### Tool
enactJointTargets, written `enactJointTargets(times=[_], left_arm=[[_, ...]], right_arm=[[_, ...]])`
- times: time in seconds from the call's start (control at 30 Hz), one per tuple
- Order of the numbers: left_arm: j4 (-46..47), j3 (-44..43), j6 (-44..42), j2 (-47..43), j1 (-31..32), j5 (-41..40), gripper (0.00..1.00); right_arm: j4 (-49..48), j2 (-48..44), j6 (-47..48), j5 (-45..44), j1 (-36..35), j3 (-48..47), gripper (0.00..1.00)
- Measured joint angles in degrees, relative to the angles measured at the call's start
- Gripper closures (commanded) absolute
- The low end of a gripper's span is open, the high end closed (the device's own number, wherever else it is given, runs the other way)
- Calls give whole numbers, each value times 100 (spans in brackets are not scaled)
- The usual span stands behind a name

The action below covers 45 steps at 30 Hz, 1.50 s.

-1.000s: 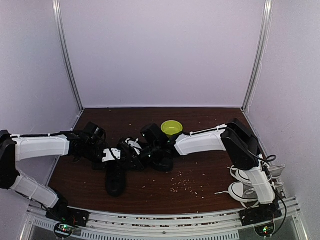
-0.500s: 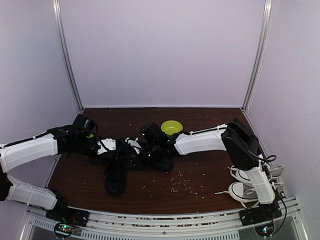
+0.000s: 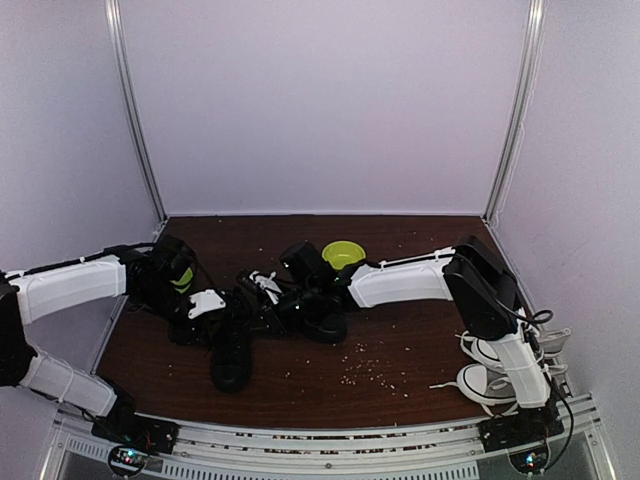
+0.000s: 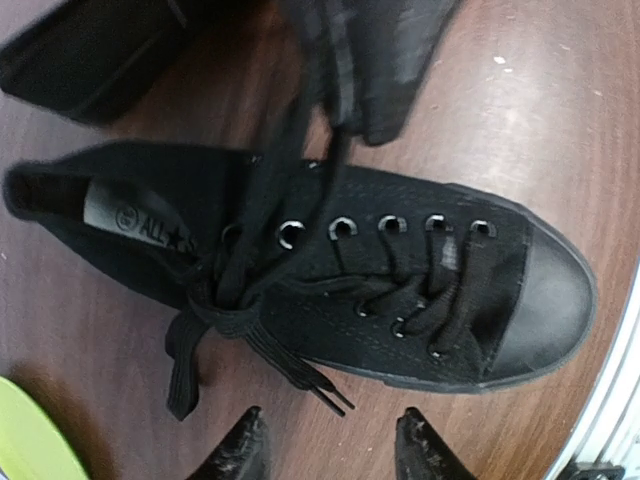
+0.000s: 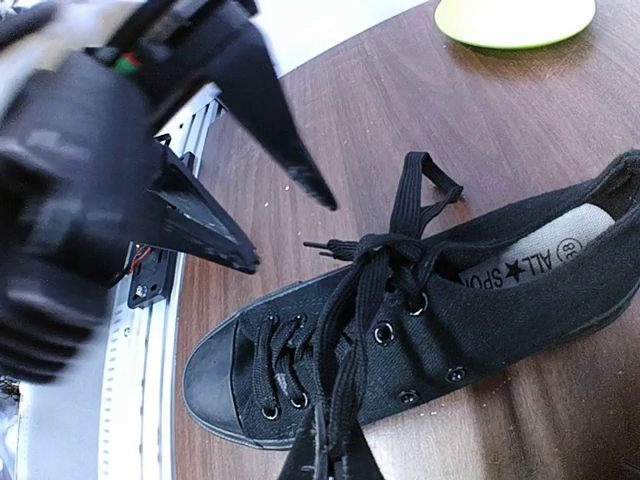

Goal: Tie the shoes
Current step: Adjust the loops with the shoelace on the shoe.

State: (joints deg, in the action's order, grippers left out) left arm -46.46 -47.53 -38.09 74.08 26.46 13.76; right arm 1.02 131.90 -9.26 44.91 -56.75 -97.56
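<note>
One black shoe [image 3: 232,360] lies toe toward the near edge; the left wrist view shows it [image 4: 420,290] from above. Its laces meet in a knot [image 4: 215,300], with a short loop and two loose lace tips [image 4: 335,398] on the table. My left gripper [image 4: 335,452] is open beside the shoe, with only bare table between its fingers. My right gripper [image 5: 335,458] is shut on a black lace loop [image 5: 355,330] that runs up to the knot. A second black shoe [image 3: 322,322] lies partly under the right arm.
A green bowl [image 3: 343,254] sits behind the right arm. Another green dish [image 5: 515,15] lies near the left wrist. White-laced sneakers [image 3: 490,372] rest at the near right by the right arm's base. Crumbs [image 3: 372,368] dot the brown table. The metal rail [image 5: 150,330] runs along the near edge.
My left gripper has opened, let go of the lace and drawn back slightly to the left. The right gripper has stayed shut on its lace loop in the same place.
</note>
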Motion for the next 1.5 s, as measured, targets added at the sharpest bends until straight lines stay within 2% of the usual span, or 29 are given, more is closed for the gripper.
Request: enactJointTargets(times=[0.3,0.33,0.4,0.43,0.67,0.93,1.17,1.37,1.5], left_arm=[[468,0,289,616,0,-245,59],[503,0,299,664,0,-271,65],[553,0,319,732,0,-345,92],[579,0,348,750,0,-369,100],[553,0,380,623,0,-369,100],[-22,0,544,328,0,-192,100],[-472,-4,540,872,0,140,100],[-669,-262,538,1471,0,120,100],[-662,-286,503,1547,0,74,100]], right_arm=[[0,0,-17,-2,0,-2,100],[0,0,-17,-2,0,-2,100],[0,0,-17,-2,0,-2,100],[0,0,-17,-2,0,-2,100],[0,2,-17,-2,0,-9,100],[2,2,-20,-7,35,-11,100],[9,101,-22,-13,92,-140,100],[11,264,-59,-15,90,-315,100],[11,284,-101,-15,87,-330,100]])
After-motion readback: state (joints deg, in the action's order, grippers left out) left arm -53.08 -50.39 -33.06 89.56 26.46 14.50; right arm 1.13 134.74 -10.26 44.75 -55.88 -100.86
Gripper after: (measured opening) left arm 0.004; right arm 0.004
